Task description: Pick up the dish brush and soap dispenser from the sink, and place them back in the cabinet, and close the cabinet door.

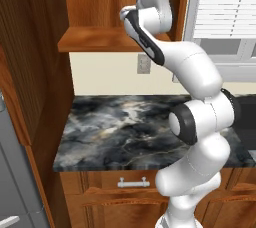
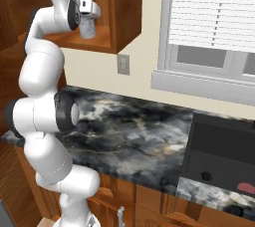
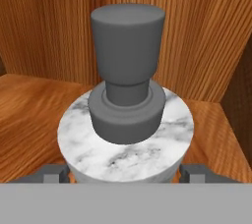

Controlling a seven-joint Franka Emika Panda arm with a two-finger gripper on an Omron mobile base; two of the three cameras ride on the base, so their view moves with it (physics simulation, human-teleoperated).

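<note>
From the left base view, the white arm rises from the lower right and bends up into the open cabinet [image 1: 95, 39], its hand reaching over the wooden shelf; the open cabinet door [image 1: 20, 72] fills the left side, and below lies the marbled counter [image 1: 125, 127] with a wall outlet [image 1: 144, 64] behind it. From the right base view, the arm climbs from the lower left and the gripper [image 2: 88, 19] sits at the soap dispenser [image 2: 88, 29], a white bottle standing upright on the cabinet shelf; the bottle's lower body shows below the hand. Off to the right, well apart from the cabinet, the black sink [image 2: 219, 156] is set into the counter under the window [image 2: 214, 17], and the reddish-pink head of the dish brush [image 2: 246, 187] lies at the basin's near right edge. In the hand view, the soap dispenser [image 3: 125, 134] fills the middle, its dark grey pump top pointing at the camera, standing on the shelf near the cabinet's back corner. The two dark fingertips [image 3: 54, 173] flank the bottle's sides, spread wide; whether they press on it or have let go cannot be told.
</note>
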